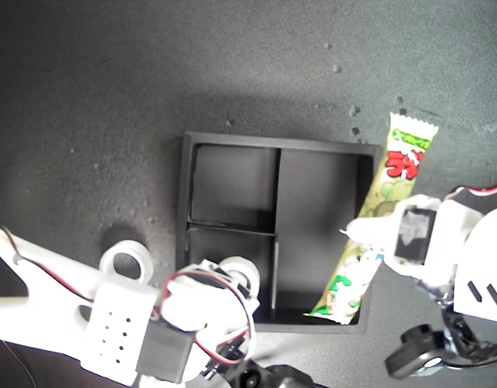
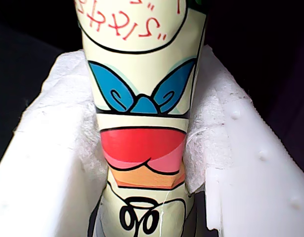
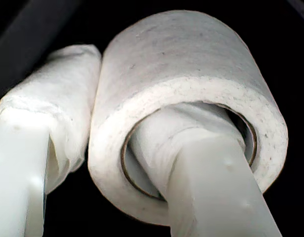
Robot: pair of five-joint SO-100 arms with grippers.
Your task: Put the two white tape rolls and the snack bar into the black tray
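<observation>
Snack bar [image 1: 376, 222] slanted lengthwise over black tray [image 1: 232, 142] wall, clamped by my first gripper [image 2: 142, 163]; second wrist view alone showed my second gripper [image 3: 127, 163] pinching tape roll [image 3: 191, 84] wall

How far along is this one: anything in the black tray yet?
Nothing lies loose in the black tray yet. My first tool holds the snack bar over the tray's long compartment; my second tool pinches one tape roll at a small compartment. The other tape roll waits outside.

Black tray [image 1: 232, 142] compartments open above, snack bar [image 1: 398, 170] slanting across one wall.
</observation>
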